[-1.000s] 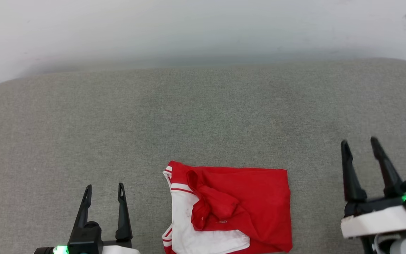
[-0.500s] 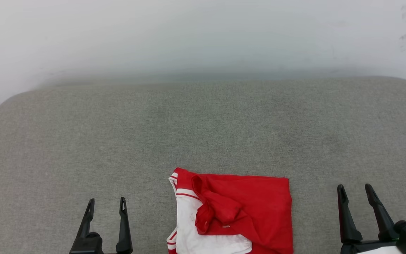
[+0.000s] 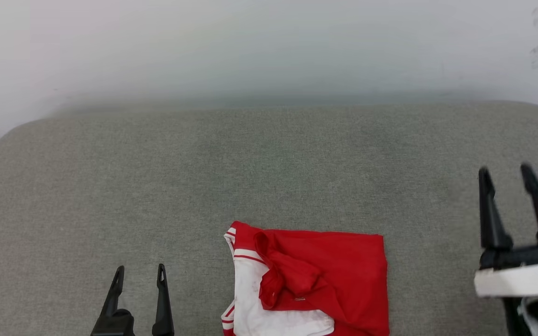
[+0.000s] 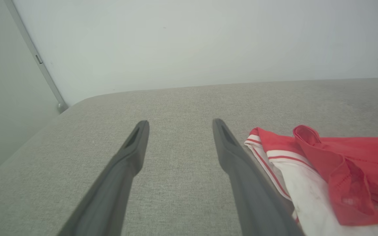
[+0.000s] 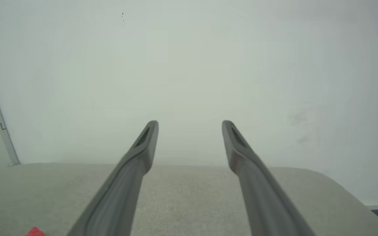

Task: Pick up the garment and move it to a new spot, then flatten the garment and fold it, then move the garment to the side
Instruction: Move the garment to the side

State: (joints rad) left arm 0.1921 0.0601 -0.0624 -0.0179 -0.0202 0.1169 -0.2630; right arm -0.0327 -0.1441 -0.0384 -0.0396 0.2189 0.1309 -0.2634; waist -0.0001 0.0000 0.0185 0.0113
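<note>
Grey cushion (image 3: 269, 163) holds the folded garment (image 3: 339, 275) at its near edge between left gripper (image 3: 140, 267) and right gripper (image 3: 505, 168), both spread empty; folding looks done, so next comes gripping an edge to shift it aside.

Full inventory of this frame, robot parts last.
garment: one, red with white sleeve and red-striped trim, folded roughly square at the near edge of the surface, between the two grippers, touched by neither.
cushioned surface: one, grey fabric, rounded far corners, under the garment.
wall: one, white, behind the surface.
strip: one, grey, running up the wall at the left in the left wrist view.
left gripper: one, dark fingers, open, low at the garment's left.
right gripper: one, dark fingers, open, raised at the garment's right.
</note>
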